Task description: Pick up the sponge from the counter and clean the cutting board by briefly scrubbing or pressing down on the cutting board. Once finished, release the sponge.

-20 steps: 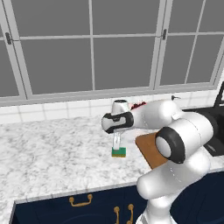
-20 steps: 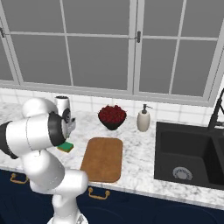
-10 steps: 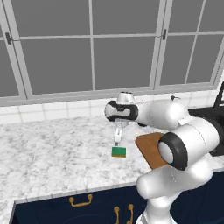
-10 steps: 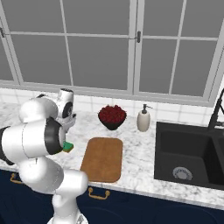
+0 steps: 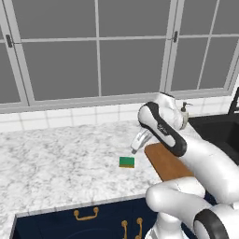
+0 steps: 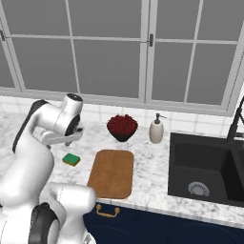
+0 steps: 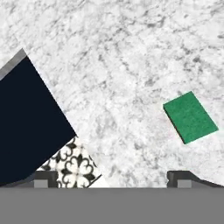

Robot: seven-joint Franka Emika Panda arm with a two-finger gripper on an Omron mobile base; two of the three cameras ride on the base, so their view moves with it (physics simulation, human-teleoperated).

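Note:
The sponge (image 5: 126,162) lies flat and green side up on the counter (image 5: 60,158), a short way left of the cutting board (image 5: 165,161) and clear of it. My gripper (image 5: 137,147) hangs tilted above the sponge, between it and the board's far left corner. Its jaws are open and hold nothing. In the hand view the two fingertips (image 7: 181,177) stand wide apart, and the sponge (image 7: 190,116) lies on the marble beyond the right tip, untouched. From the right base view the sponge (image 6: 71,159) sits left of the brown cutting board (image 6: 111,173).
A dark bowl of red fruit (image 6: 122,126) and a soap dispenser (image 6: 156,129) stand behind the board. A black sink (image 6: 209,171) with a faucet (image 6: 236,124) lies to the right. Navy cabinets (image 7: 26,113) drop away below the counter's front edge.
The gripper opened off the sponge, then rose and tilted away from it. The sponge stayed where it was on the counter.

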